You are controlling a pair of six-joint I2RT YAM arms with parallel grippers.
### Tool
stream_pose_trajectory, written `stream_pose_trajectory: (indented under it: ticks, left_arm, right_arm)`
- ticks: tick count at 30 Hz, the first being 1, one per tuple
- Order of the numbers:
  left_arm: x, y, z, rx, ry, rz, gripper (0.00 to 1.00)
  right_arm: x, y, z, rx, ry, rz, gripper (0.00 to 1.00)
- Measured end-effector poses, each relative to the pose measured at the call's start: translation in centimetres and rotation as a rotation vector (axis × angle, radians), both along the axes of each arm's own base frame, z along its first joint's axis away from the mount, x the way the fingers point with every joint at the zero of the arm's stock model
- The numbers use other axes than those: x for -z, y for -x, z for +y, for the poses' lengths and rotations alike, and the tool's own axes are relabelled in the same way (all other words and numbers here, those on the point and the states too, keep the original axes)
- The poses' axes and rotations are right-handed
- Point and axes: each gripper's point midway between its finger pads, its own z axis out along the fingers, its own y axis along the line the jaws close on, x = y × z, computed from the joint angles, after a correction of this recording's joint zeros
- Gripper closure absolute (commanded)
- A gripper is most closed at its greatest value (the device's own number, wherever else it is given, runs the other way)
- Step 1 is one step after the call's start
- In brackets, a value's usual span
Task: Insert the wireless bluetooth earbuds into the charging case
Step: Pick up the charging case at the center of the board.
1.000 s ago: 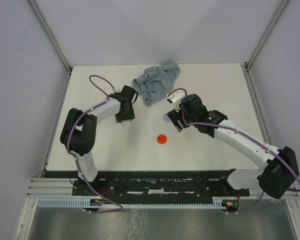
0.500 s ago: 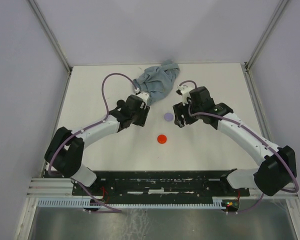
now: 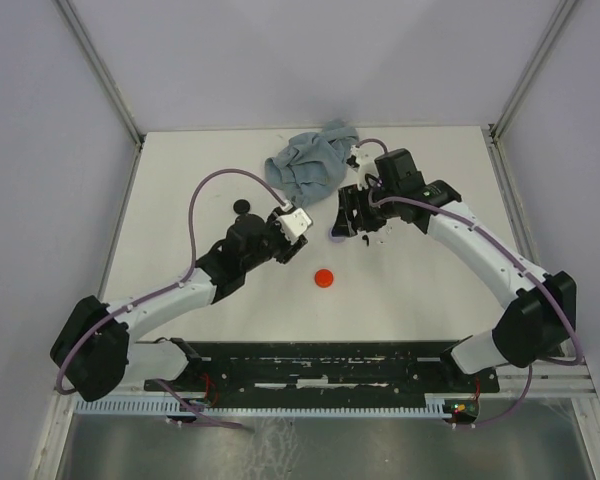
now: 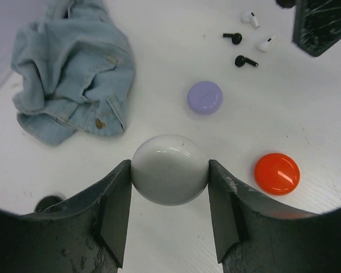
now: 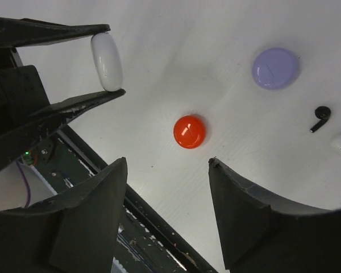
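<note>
My left gripper (image 4: 169,166) is shut on a white round charging case (image 4: 169,169) and holds it above the table; it also shows in the top view (image 3: 296,222). Past it lie a lilac disc (image 4: 204,97) and a red disc (image 4: 277,173). Two black earbuds (image 4: 245,61) and two white earbuds (image 4: 266,44) lie loose to the right of the lilac disc. My right gripper (image 5: 167,162) is open and empty, hovering above the earbuds (image 3: 352,220). Its view shows the held case (image 5: 106,61), the red disc (image 5: 189,131), the lilac disc (image 5: 275,68), a black earbud (image 5: 320,116) and a white earbud (image 5: 340,141).
A crumpled blue denim cloth (image 3: 310,165) lies at the back centre, left of the right gripper. A small black disc (image 3: 243,206) sits on the table left of my left gripper. The black base rail (image 3: 320,365) runs along the near edge.
My left arm has swung right toward the table's centre with the white case in its jaws, uncovering the black disc. My right gripper has moved back, toward the cloth.
</note>
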Motion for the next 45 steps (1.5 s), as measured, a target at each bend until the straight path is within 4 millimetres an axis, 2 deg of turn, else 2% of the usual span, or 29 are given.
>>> stream_pose_trajectory:
  ticks: [5, 12, 16, 24, 29, 33, 36, 39, 45]
  left_arm:
    - [-2.3, 0.4, -1.1, 0.103, -0.021, -0.142, 0.56]
    - [-3.5, 2.0, -2.8, 0.253, -0.074, -0.260, 0.58]
    - [-4.0, 2.7, -3.4, 0.302, -0.091, -0.303, 0.58]
    - [-4.9, 3.8, -3.9, 0.352, -0.096, -0.344, 0.58]
    - [-5.5, 4.1, -4.0, 0.365, -0.088, -0.359, 0.57]
    - [-5.4, 4.3, -4.0, 0.372, -0.090, -0.357, 0.57]
    - [-5.3, 4.3, -4.0, 0.375, -0.093, -0.352, 0.53]
    - [-5.2, 4.4, -4.1, 0.381, -0.094, -0.346, 0.45]
    - [-5.3, 4.5, -4.1, 0.375, -0.078, -0.333, 0.29]
  right_arm:
    - [-2.0, 0.4, 2.1, -0.026, -0.099, 0.052, 0.35]
    - [-3.9, 1.1, 4.9, -0.093, -0.169, 0.081, 0.38]
    - [-4.0, 1.4, 5.9, -0.118, -0.180, 0.098, 0.40]
    - [-3.8, 1.4, 6.9, -0.147, -0.198, 0.139, 0.54]
    - [-3.4, 2.0, 6.9, -0.164, -0.200, 0.173, 0.56]
    - [-3.1, 2.2, 6.8, -0.174, -0.191, 0.184, 0.65]
    - [-2.9, 2.3, 6.7, -0.179, -0.181, 0.189, 0.76]
    - [-2.7, 2.4, 6.6, -0.187, -0.173, 0.184, 0.86]
    - [-2.8, 2.4, 6.5, -0.201, -0.168, 0.174, 0.90]
